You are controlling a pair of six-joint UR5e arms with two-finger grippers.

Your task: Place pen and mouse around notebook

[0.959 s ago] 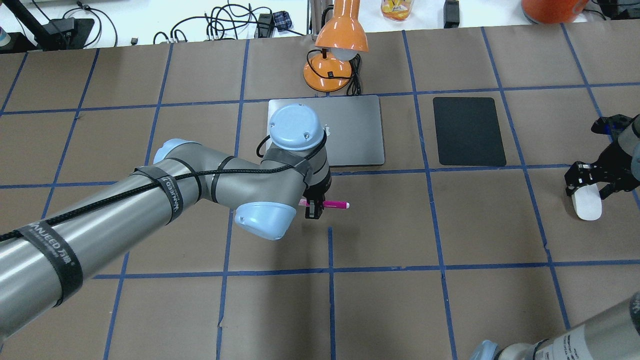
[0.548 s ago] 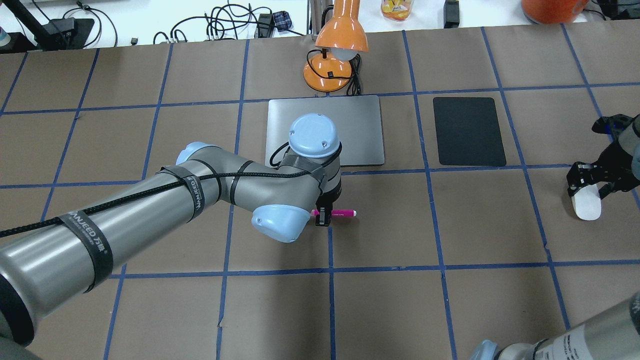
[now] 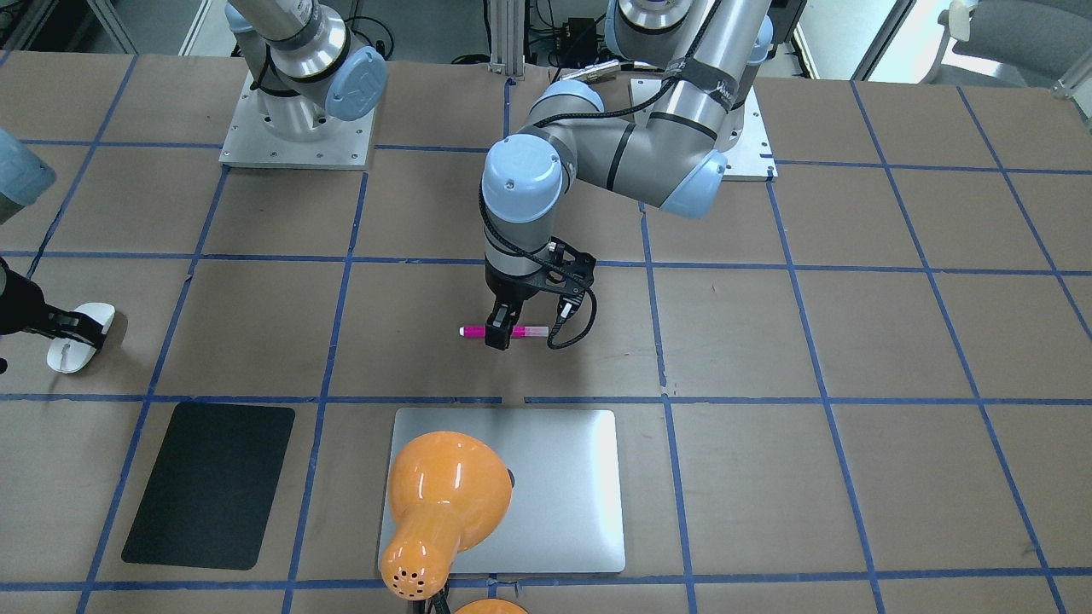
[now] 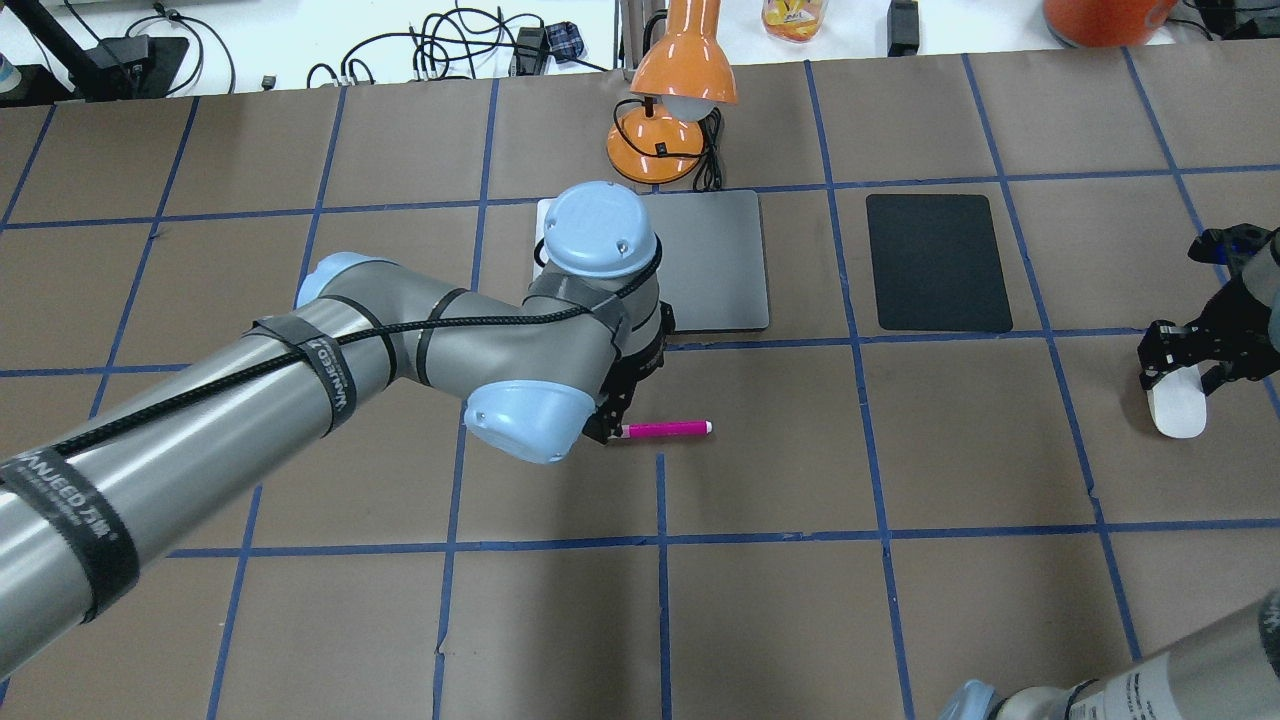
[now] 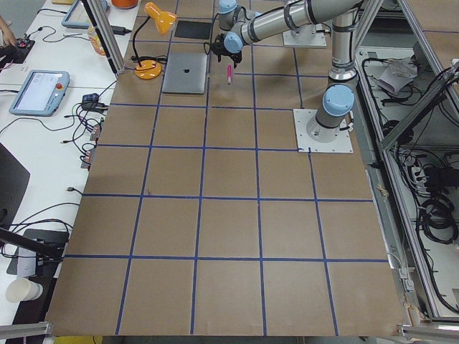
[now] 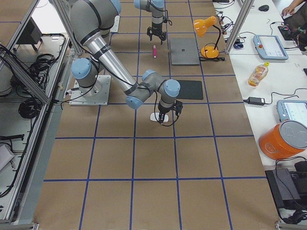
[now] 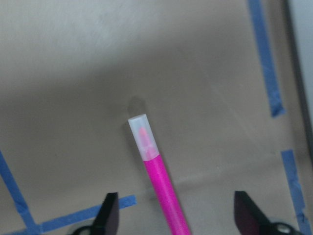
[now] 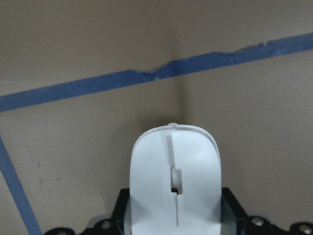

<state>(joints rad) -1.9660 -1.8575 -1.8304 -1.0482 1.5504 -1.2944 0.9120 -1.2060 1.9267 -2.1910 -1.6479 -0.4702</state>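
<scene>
Okay, starting across the table: can spot the pen lying flat on the brown paper, straddled by the left gripper, near the laptop on its robot side but not touching it. Way off at the edge, can make out the right gripper down on the mouse. Switching to overhead: same layout, with the pen parallel to the laptop's near edge and the mouse well apart from the laptop, out past a black mat. Side cameras: too small to add anything. Going by the left wrist cam: fingers spread wide, clear of the pen on both sides, so let go by the look of it. Right wrist cam: looks clamped on the mouse's sides. To back off the pen cleanly, would lift straight up, keep the fingers wide, and avoid any sideways drift so as not to roll it.
</scene>
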